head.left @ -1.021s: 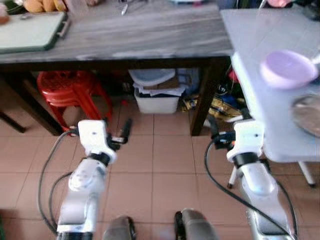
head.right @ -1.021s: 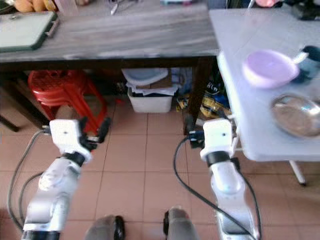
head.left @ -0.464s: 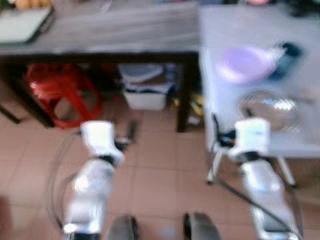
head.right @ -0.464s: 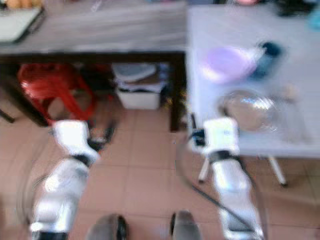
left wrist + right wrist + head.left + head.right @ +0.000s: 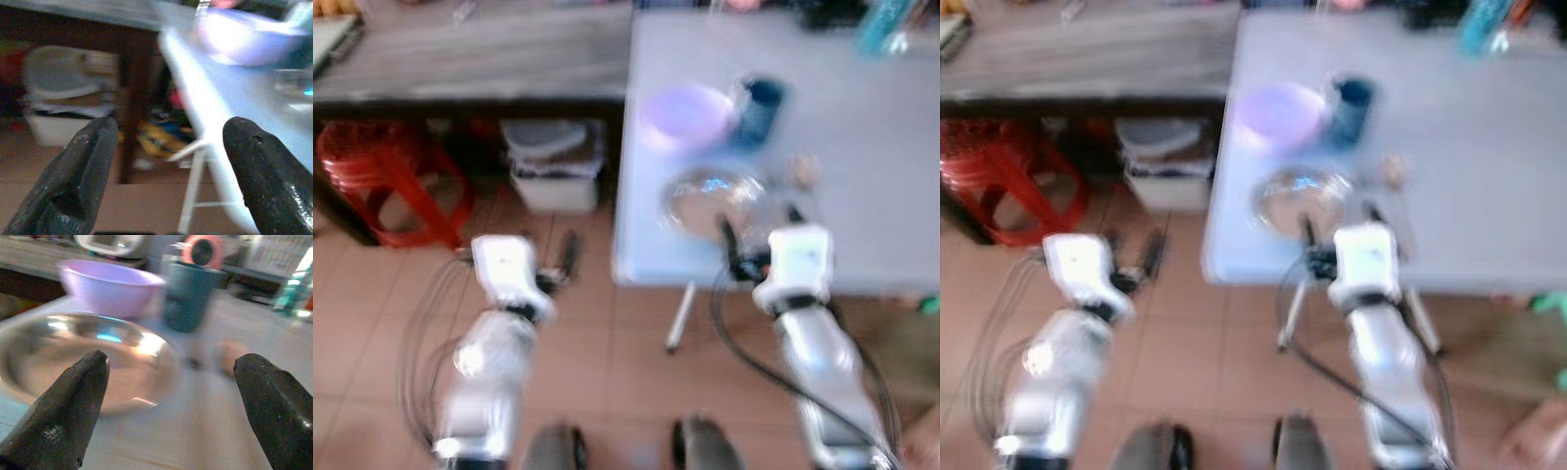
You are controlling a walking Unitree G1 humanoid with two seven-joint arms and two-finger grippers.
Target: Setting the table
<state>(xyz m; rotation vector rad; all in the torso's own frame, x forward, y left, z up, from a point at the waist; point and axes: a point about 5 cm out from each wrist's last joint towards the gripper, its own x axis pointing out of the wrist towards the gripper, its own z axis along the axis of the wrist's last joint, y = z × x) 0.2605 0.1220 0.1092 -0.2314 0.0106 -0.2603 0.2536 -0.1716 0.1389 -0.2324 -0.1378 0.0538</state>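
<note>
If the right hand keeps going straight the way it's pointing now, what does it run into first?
Probably the shallow shiny metal plate at the white table's near edge. The open right hand points straight over it; the teal cup and purple plastic bowl stand beyond. Blur makes depth uncertain.

Head views: smeared by motion, all edges soft.
Small object [image 5: 801, 171] by the steel plate [image 5: 710, 199]: too blurred to identify.
White surface [image 5: 862, 127]: right side cut off.
Teal bottle [image 5: 881, 22]: top cropped.

lilac bowl [image 5: 685, 113], teal cup [image 5: 762, 106], shiny steel plate [image 5: 710, 199] clustered on white table [image 5: 862, 166]
</note>
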